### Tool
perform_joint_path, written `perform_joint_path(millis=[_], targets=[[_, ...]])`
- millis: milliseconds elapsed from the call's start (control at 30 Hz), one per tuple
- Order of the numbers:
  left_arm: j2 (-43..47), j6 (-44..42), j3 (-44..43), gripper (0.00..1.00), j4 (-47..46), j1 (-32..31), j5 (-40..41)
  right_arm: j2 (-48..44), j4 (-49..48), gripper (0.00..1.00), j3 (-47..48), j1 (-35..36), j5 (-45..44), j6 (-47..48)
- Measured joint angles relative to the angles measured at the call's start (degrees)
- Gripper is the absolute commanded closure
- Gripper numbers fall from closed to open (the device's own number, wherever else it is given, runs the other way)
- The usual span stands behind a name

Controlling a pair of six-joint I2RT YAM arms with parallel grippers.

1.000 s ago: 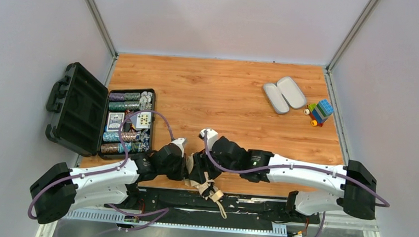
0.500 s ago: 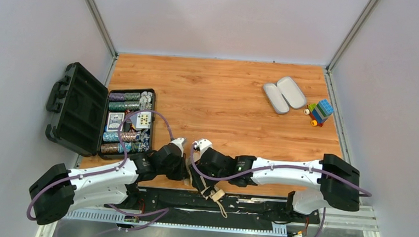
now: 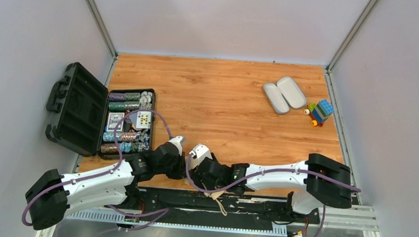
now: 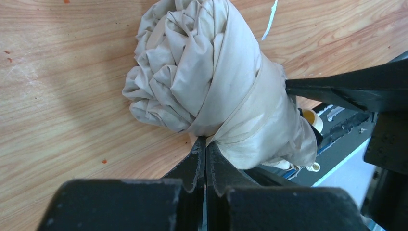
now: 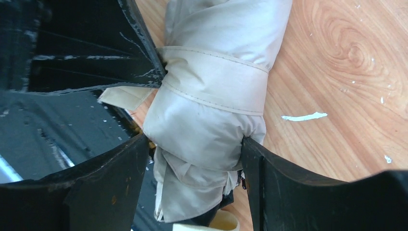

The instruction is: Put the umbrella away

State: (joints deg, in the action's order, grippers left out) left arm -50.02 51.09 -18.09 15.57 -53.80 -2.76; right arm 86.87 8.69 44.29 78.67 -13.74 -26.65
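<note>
The umbrella (image 4: 207, 72) is a rolled beige bundle lying at the table's near edge, with a strap band (image 5: 216, 86) around it and its pale handle (image 5: 223, 222) hanging over the edge. From the top view only a beige scrap of the umbrella (image 3: 213, 194) shows under the two wrists. My left gripper (image 4: 205, 142) is shut, its tips pressed against the strap band. No fabric shows between its fingers. My right gripper (image 5: 192, 142) is open and straddles the handle end. Its right finger touches the fabric, and a gap remains at its left finger.
An open black case (image 3: 76, 107) with poker chips and cards (image 3: 124, 121) sits at the left. An open lilac-grey oval case (image 3: 284, 94) and a toy of coloured blocks (image 3: 320, 111) lie at the back right. The black base rail (image 3: 257, 205) runs below the umbrella.
My right arm has swung left and down toward the near edge, bringing its gripper over the umbrella's handle end with the jaws widening. The left gripper stayed shut in place.
</note>
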Motion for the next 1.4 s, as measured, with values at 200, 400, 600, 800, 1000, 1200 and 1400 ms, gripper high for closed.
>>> perform_joint_path(millis=[200, 400, 600, 800, 1000, 1200, 1400], targets=[[-0.02, 0.02, 0.00, 1.00, -0.37, 0.02, -0.85, 4.26, -0.44, 0.29, 1.11, 2.91, -6.19, 3.48], [0.48, -0.02, -0.24, 1.00, 0.98, 0.02, -0.79, 8.17, 2.14, 0.49, 4.04, 6.08, -13.73, 4.96], [1.60, -0.50, -3.15, 1.00, 5.73, 0.02, -0.09, 7.37, -2.27, 0.91, 1.22, 5.16, -16.68, 4.76], [3.93, -1.44, -9.22, 1.00, 10.51, 0.46, -0.46, 1.92, -16.94, 1.00, -7.28, -2.95, -1.29, 4.39], [4.68, -1.84, -10.80, 1.00, 13.25, 0.76, -1.73, 1.81, -32.72, 1.00, -14.45, -12.61, 20.92, 1.92], [4.72, -1.22, -7.39, 1.00, 7.93, 0.94, -4.92, 5.84, -43.71, 1.00, -17.99, -20.94, 38.12, -3.30], [4.13, -1.38, -4.42, 1.00, 3.89, 1.09, -5.14, 14.21, -54.14, 1.00, -18.03, -27.26, 51.45, -9.42]])
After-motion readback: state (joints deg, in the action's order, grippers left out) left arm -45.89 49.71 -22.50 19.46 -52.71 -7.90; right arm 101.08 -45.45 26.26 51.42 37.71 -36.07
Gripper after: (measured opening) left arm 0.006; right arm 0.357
